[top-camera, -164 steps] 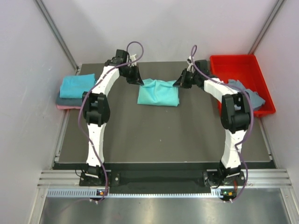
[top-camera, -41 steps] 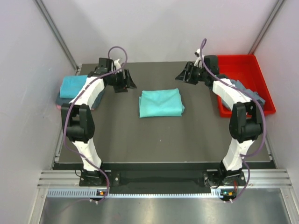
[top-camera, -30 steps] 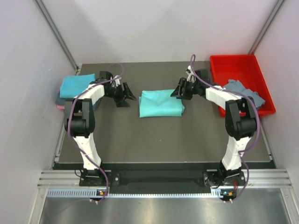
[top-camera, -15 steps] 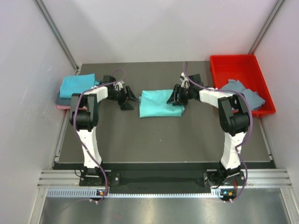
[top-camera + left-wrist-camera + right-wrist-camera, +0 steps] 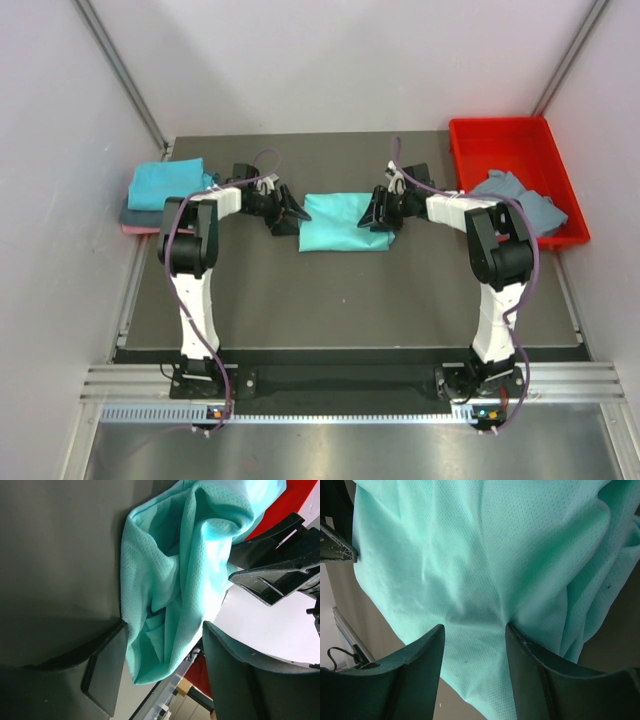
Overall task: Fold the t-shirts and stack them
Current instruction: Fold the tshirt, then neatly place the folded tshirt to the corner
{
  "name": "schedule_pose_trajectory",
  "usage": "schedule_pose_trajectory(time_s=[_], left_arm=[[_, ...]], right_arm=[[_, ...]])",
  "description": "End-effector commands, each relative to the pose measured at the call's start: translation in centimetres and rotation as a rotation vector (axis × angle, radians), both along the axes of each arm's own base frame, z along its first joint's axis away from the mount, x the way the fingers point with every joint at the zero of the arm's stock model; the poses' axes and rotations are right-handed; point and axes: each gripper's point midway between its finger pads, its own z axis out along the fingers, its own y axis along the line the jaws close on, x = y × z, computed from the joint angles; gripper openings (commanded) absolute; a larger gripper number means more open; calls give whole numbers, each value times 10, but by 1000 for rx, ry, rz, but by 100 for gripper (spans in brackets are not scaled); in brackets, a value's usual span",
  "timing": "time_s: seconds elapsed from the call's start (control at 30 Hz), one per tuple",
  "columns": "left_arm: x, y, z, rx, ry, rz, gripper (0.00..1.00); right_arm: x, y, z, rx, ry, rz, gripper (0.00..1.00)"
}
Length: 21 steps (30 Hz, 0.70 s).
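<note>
Turquoise cloth is what matters here: the folded shirt (image 5: 343, 221) lies in the middle of the table (image 5: 330, 300), its long axis running left to right across the top view, and the two grippers face each other along that line. The left gripper (image 5: 289, 215) sits at the shirt's left end and the right gripper (image 5: 380, 211) at its right end, each about as close as the other. In the left wrist view the jaws stand apart, low to the table, with the bunched, layered edge of the shirt reaching in between the fingers (image 5: 105, 675) but not pinched. In the right wrist view the jaws are likewise parted and straddle the cloth, which fills the frame behind them; I see no clamp on it. Both look set to close on opposite ends. The stack (image 5: 163, 186) of folded shirts sits at the upper left of the top view, beyond the left gripper, so I judge the carry would run leftward along the shirt's own axis, left arm leading. The tray (image 5: 505, 140) at the upper right holds a rumpled grey-blue shirt (image 5: 525, 200), nearer the right arm.
</note>
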Motion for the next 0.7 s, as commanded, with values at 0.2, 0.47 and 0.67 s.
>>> schedule_pose_trajectory(time_s=[0.2, 0.47, 0.67], left_arm=[[10, -17, -10, -23, -20, -12, 52], [13, -30, -5, -49, -36, -33, 32], [11, -31, 17, -69, -88, -55, 2]], right_arm=[[4, 2, -1, -30, -45, 12, 53], [1, 8, 2, -29, -57, 26, 53], [2, 7, 8, -40, -86, 31, 53]])
